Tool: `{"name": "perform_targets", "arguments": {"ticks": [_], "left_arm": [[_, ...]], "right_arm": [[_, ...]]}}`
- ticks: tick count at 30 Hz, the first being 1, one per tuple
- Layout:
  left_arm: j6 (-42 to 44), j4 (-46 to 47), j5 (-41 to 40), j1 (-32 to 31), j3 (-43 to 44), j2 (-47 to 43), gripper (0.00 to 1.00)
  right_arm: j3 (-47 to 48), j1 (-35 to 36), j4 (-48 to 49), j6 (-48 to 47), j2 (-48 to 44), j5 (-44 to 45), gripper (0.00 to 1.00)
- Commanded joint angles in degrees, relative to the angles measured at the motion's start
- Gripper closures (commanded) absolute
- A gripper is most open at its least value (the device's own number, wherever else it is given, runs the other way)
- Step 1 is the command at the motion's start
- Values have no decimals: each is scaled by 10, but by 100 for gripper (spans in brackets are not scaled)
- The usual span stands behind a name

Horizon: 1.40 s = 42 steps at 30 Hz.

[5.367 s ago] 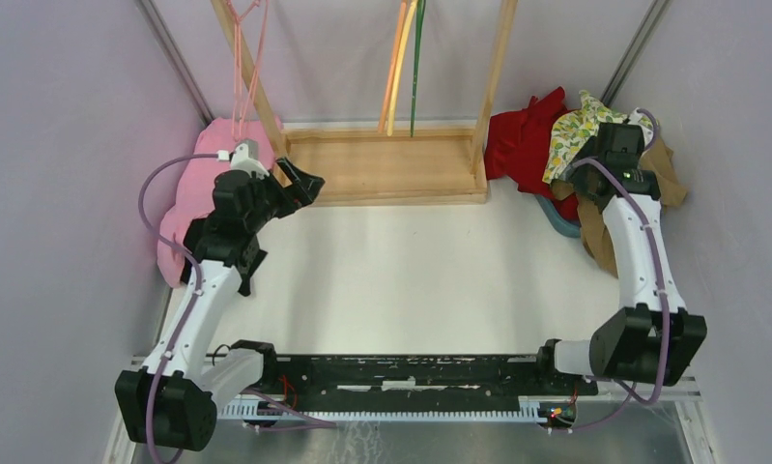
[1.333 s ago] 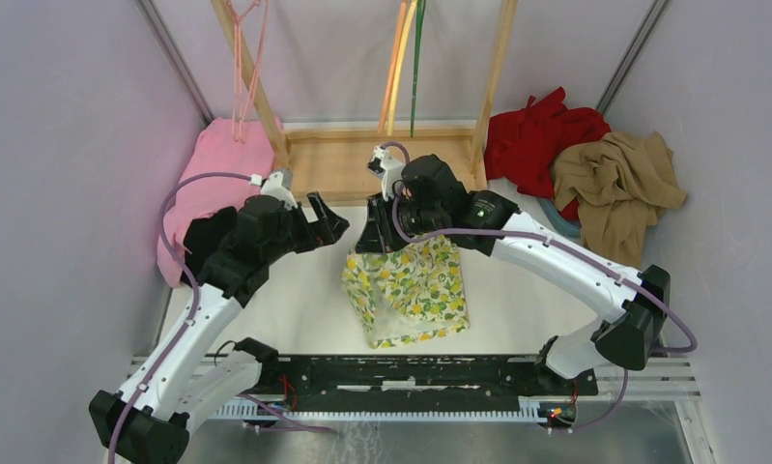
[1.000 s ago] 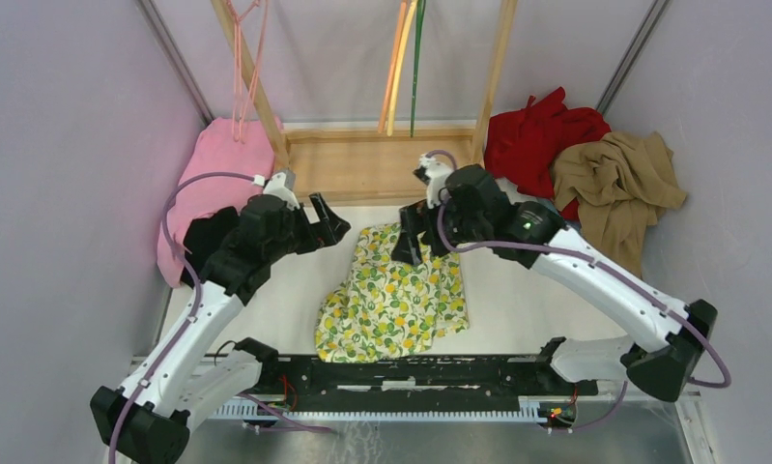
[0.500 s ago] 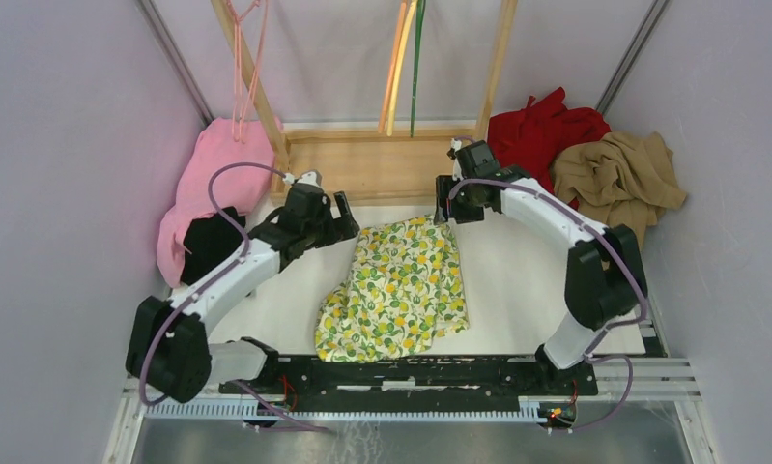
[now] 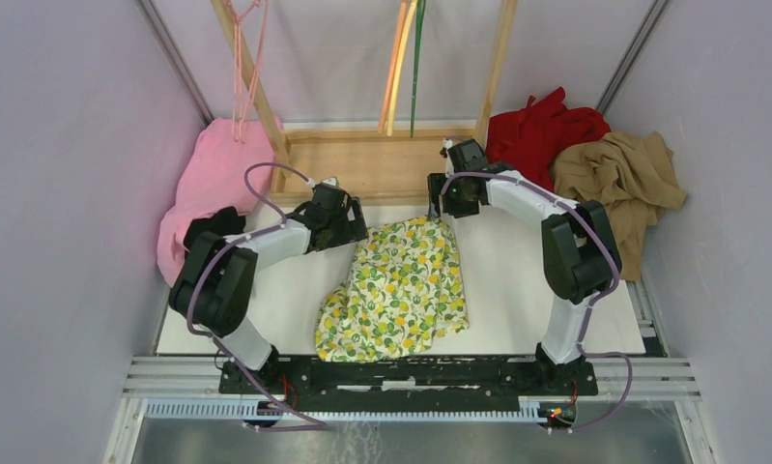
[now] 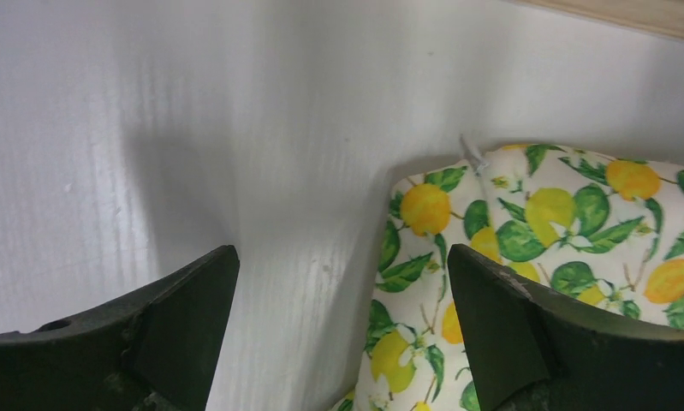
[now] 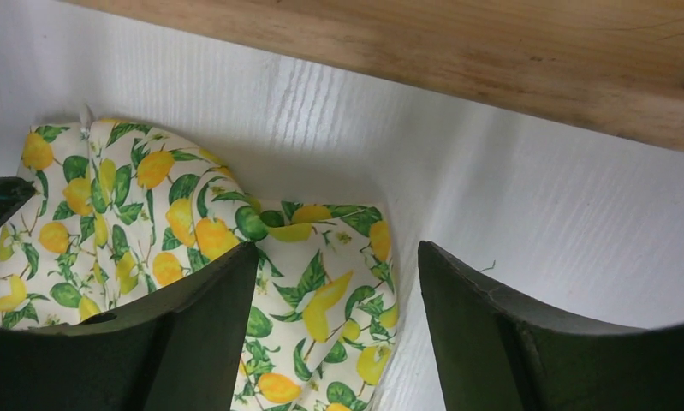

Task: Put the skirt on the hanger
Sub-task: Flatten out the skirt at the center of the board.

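The lemon-print skirt (image 5: 396, 290) lies spread flat on the white table. Its far edge points toward the wooden rack. My left gripper (image 5: 355, 228) is low at the skirt's far left corner. It is open, with the cloth edge (image 6: 535, 214) beside its right finger (image 6: 509, 334) and bare table across most of the gap (image 6: 342, 253). My right gripper (image 5: 443, 205) sits at the far right corner, open. The skirt's corner (image 7: 321, 282) lies loose between its fingers (image 7: 337, 248). The pink hanger (image 5: 242, 58) hangs at the back left.
A wooden rack base (image 5: 382, 164) runs right behind both grippers. Orange-yellow (image 5: 398, 68) and green (image 5: 415, 68) hangers hang above it. A red garment (image 5: 536, 135) and a tan garment (image 5: 614, 179) are piled at the back right, and a pink cloth (image 5: 208, 174) at the left wall.
The right gripper let the skirt down and drew back to its far right corner. The left gripper reached right and down to the far left corner. The skirt now lies still.
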Motion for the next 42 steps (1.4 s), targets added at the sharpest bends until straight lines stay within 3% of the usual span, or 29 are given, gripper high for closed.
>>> {"name": "perform_targets", "arguments": {"ticks": [1, 4, 9, 11, 14, 15, 24, 33, 36, 39, 42], "left_arm": [[3, 74, 30, -8, 1, 8, 4], [4, 95, 46, -15, -11, 11, 17], [6, 101, 59, -24, -16, 18, 53], [6, 101, 61, -26, -20, 13, 63], [7, 95, 57, -27, -25, -2, 93], [7, 89, 55, -27, -25, -10, 96], [19, 5, 34, -27, 15, -141, 97], [35, -83, 37, -27, 93, -290, 97], [37, -116, 41, -27, 116, -307, 97], [37, -125, 56, -27, 121, -318, 96], [45, -154, 33, -27, 118, -302, 95]], "right_arm": [[-24, -24, 65, 6, 8, -41, 26], [-34, -29, 85, 11, 17, -74, 34], [-55, -30, 108, 18, 15, -117, 43], [-60, -29, 108, 18, 13, -129, 51], [-70, -30, 108, 18, 1, -133, 68], [-74, -30, 108, 19, -9, -132, 71], [-63, -29, 51, 6, -143, -117, 80], [-55, -28, 17, 1, -305, -135, 98], [-53, -28, -10, -10, -308, -128, 86], [-76, -29, 6, -10, -286, -146, 61], [-103, -28, 39, 3, -244, -152, 56]]}}
